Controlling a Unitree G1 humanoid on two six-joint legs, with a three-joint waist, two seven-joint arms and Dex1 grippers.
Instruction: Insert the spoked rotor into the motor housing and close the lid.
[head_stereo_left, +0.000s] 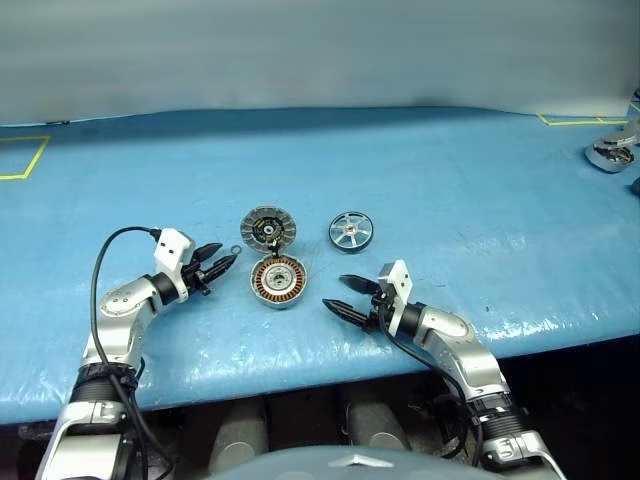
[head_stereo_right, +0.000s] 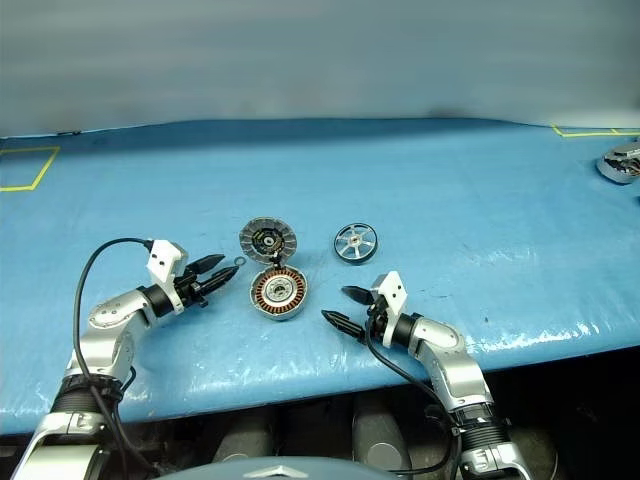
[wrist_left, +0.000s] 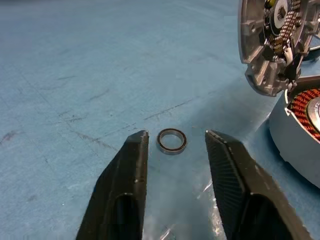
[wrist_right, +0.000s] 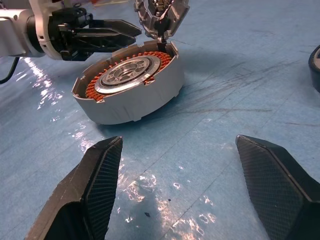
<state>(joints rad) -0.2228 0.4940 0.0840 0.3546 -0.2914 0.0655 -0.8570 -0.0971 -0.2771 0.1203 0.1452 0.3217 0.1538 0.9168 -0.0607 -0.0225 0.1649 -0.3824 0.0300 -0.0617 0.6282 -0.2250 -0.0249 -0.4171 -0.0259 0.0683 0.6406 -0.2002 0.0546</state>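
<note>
We have the motor housing (head_stereo_left: 278, 281) flat on the blue table (head_stereo_left: 450, 180) with its lid (head_stereo_left: 268, 229) swung up and back — so the windings lie bare. The spoked rotor (head_stereo_left: 351, 232) sits just beside, untouched. Our left gripper (head_stereo_left: 222, 262) is parted, holding nothing, a small ring (wrist_left: 171, 141) lying between its fingers. Our right gripper (head_stereo_left: 352, 297) gapes wide, empty — near the housing.

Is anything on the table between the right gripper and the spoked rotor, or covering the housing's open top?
Nothing visible. The spoked rotor lies alone on bare blue table beyond the right gripper. The motor housing faces up, its lid swung back behind it.
</note>
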